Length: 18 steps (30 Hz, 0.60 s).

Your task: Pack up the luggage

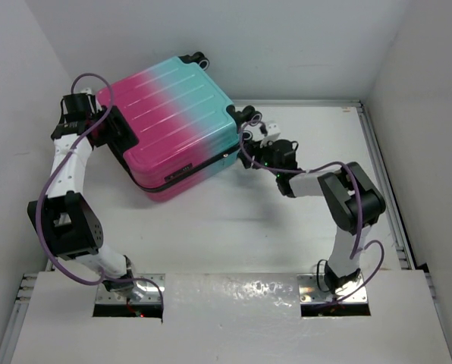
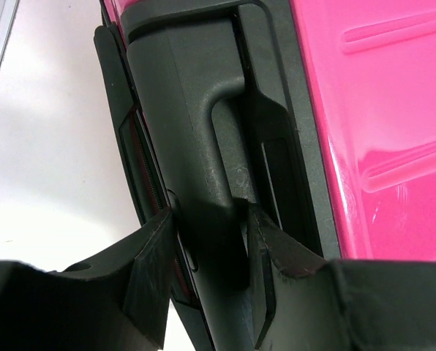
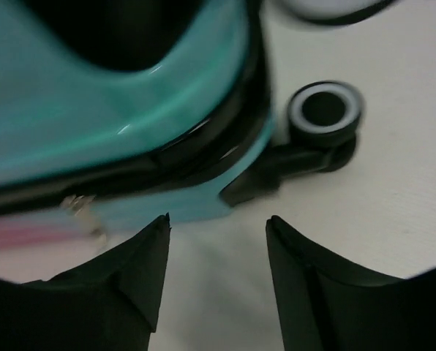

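The luggage [image 1: 173, 121], a ribbed hard-shell suitcase fading from pink to turquoise, lies closed on the table at the back left. My left gripper [image 1: 108, 125] is shut on its black side handle [image 2: 203, 168] at the pink end; the fingers [image 2: 148, 270] press both sides of the handle bar. My right gripper [image 1: 256, 140] is open and empty at the turquoise corner, just short of the shell edge [image 3: 167, 205] and a black wheel [image 3: 324, 110]. The lining and straps are hidden.
White walls close in at the left, back and right. A metal rail [image 1: 381, 167] runs along the table's right edge. Purple cables loop off both arms. The white table [image 1: 233, 220] lies bare in front of the suitcase.
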Each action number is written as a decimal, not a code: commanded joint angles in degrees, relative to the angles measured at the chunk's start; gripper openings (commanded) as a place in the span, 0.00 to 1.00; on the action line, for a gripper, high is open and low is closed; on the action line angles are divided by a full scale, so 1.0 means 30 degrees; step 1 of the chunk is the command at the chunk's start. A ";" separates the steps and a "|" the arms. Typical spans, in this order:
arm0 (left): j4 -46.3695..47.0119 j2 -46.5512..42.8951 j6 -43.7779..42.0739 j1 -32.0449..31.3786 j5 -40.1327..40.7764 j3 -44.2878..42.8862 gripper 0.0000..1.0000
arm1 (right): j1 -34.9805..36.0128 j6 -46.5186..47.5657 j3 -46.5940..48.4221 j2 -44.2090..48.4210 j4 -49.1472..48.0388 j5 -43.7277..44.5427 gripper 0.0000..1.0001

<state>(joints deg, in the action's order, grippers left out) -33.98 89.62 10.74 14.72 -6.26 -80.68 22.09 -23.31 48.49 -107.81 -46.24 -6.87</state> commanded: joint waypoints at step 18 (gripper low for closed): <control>0.1891 -0.0373 -0.1940 0.0952 0.0213 0.0616 0.00 | 0.3360 0.0476 0.2497 -0.2558 -0.2984 0.0065 0.47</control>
<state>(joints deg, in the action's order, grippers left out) -31.77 88.71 10.81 14.96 -7.03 -78.96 31.99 -20.86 52.01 -115.09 -49.91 -8.01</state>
